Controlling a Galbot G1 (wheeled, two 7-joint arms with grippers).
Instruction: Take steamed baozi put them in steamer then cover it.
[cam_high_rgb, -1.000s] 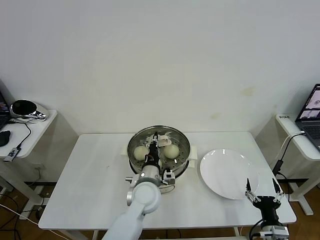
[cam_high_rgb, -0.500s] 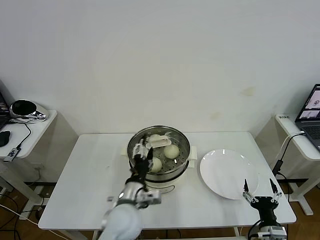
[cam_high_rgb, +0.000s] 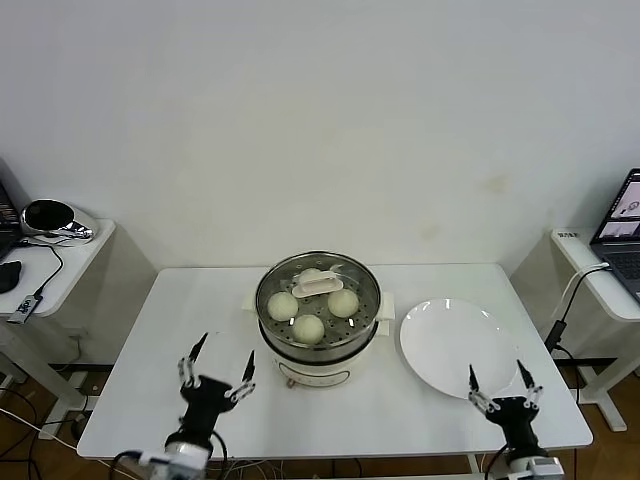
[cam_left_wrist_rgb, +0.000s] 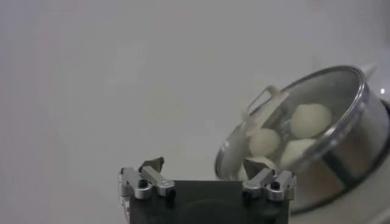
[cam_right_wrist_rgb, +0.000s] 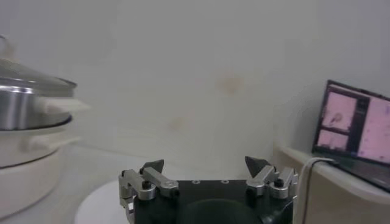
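The steamer (cam_high_rgb: 365, 318) stands mid-table on its white pot base (cam_high_rgb: 312, 374). A glass lid with a white handle (cam_high_rgb: 316, 288) lies on it. Through the lid I see the steamed baozi: one at the back (cam_high_rgb: 311, 275), one at the left (cam_high_rgb: 283, 305), one at the right (cam_high_rgb: 343, 301), one in front (cam_high_rgb: 308, 328). My left gripper (cam_high_rgb: 215, 365) is open and empty, high over the table's front left, apart from the steamer. In the left wrist view my left gripper (cam_left_wrist_rgb: 204, 167) faces the lidded steamer (cam_left_wrist_rgb: 341, 146). My right gripper (cam_high_rgb: 503, 385) is open and empty at the front right.
A flat white plate (cam_high_rgb: 455, 345) lies bare right of the steamer, just beyond my right gripper; it also shows in the right wrist view (cam_right_wrist_rgb: 100, 204). Side tables flank the main table: a black device (cam_high_rgb: 45, 217) at the left, a laptop (cam_high_rgb: 622, 225) at the right.
My left arm has drawn back from over the steamer to the table's front left, leaving the steamer with its lid in full view. My right gripper has shifted slightly left.
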